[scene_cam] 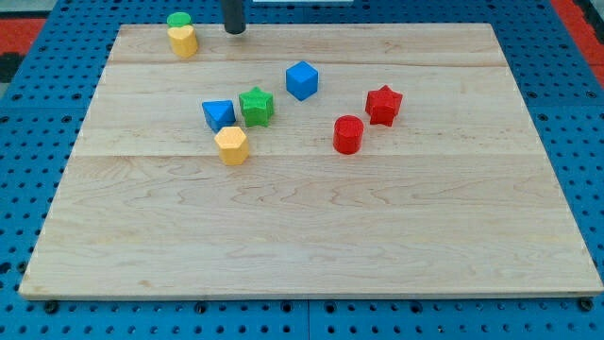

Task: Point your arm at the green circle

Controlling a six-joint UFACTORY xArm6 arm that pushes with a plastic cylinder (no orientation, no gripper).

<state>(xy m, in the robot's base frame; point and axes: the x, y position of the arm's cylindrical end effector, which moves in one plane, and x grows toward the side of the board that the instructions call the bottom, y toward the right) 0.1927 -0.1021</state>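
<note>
Yellow hexagon [231,145] is sitting nearest the camera on the desk [311,236], touching the blue triangle [218,114] beside the green star [256,106]. My tip [234,30], a bare rod tool holding nothing, is hanging at the view's top, just right of the green circle [178,20], which is touching the yellow block [183,41]. Sliding left too hard, I think, could be knocking both blocks off the edge.

pale wooden board [311,236], blue pegboard surround [28,142]
</note>
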